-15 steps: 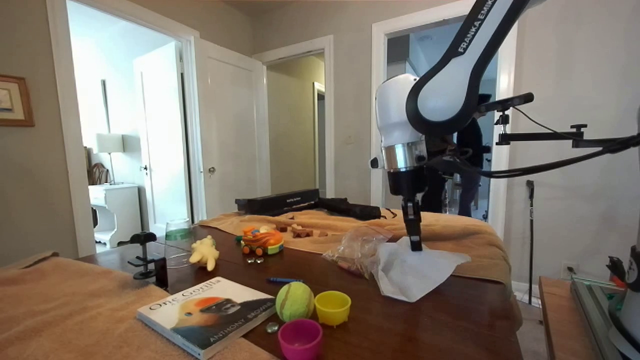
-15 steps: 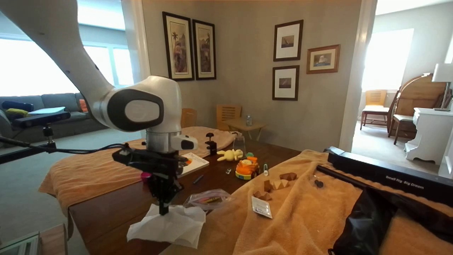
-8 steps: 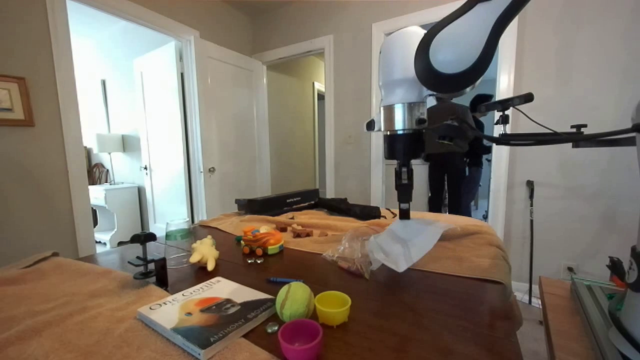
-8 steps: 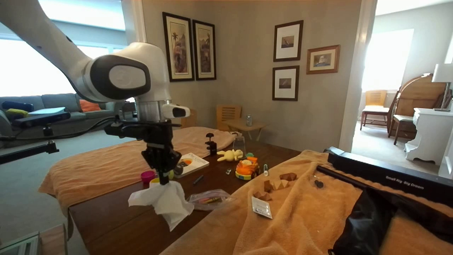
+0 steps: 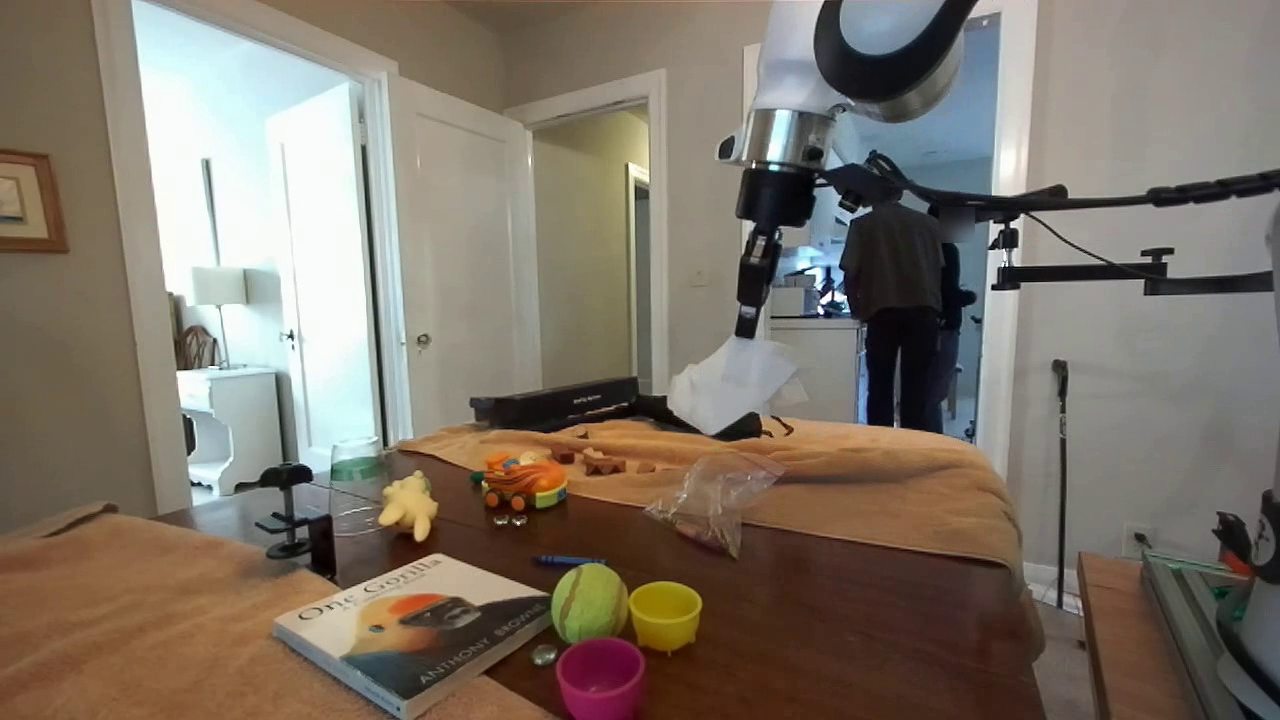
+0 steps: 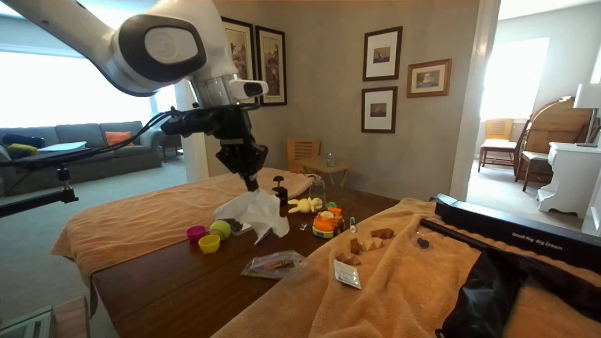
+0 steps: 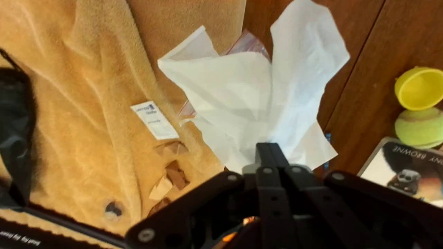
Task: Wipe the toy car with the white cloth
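Note:
The white cloth (image 5: 735,385) hangs in the air from my gripper (image 5: 746,333), above the table. In an exterior view the cloth (image 6: 256,213) drapes below the fingertips, between the camera and the book. In the wrist view my gripper (image 7: 267,145) is shut, its fingertips together on the cloth (image 7: 235,86), which spreads out beyond them. The orange toy car (image 5: 525,482) stands on the dark table, apart from the cloth, and also shows in an exterior view (image 6: 327,223). In the wrist view only orange bits (image 7: 229,237) show through the gripper linkage, probably the car.
A clear plastic bag (image 6: 274,264) lies on the table by the orange towel (image 6: 389,291). Wooden blocks (image 6: 371,244) lie beside the car. A yellow plush toy (image 5: 408,505), a glass (image 5: 357,500), a book (image 5: 420,630), a tennis ball (image 5: 590,603) and cups (image 5: 666,615) stand around.
My gripper has lifted the white cloth off the table and carried it up and toward the toy car's side. The plastic bag is now uncovered. The car has not moved.

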`<state>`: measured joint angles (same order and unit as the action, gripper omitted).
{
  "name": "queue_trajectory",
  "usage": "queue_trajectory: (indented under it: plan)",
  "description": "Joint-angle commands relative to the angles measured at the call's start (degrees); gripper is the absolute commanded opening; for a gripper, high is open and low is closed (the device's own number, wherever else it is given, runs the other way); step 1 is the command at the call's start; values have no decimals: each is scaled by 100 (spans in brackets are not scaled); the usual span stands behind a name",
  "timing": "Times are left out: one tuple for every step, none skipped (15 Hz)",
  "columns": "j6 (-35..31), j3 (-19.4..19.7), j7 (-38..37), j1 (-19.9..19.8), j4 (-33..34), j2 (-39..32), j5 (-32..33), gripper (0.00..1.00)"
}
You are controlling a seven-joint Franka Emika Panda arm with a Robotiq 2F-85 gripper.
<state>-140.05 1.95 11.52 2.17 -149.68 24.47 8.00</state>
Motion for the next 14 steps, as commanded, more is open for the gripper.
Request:
queue_trajectory:
  plan:
    - [-311, 136, 310, -108, 812, -703, 83, 0]
    - [-159, 49, 142, -67, 331, -176, -11, 1]
    - [-195, 80, 193, -91, 490, -309, -10, 1]
    - [-211, 100, 223, -105, 609, -440, -11, 1]
    - [-223, 106, 232, -112, 679, -545, -11, 1]
    - [-228, 104, 233, -114, 719, -614, -11, 1]
    - [-230, 103, 233, -115, 743, -654, -11, 1]
    - [-232, 103, 233, -115, 753, -671, -11, 0]
    - [-487, 103, 231, -146, 895, -943, 73, 0]
    - [-653, 112, 284, -142, 1012, -1113, 96, 0]
    - [-891, 102, 266, -171, 1188, -1342, 164, 0]
    - [-1094, 121, 276, -163, 1416, -1606, 116, 0]
    - [-1229, 148, 328, -134, 1637, -1849, -3, 0]
    - [-1390, 128, 303, -162, 1863, -2110, 48, 0]
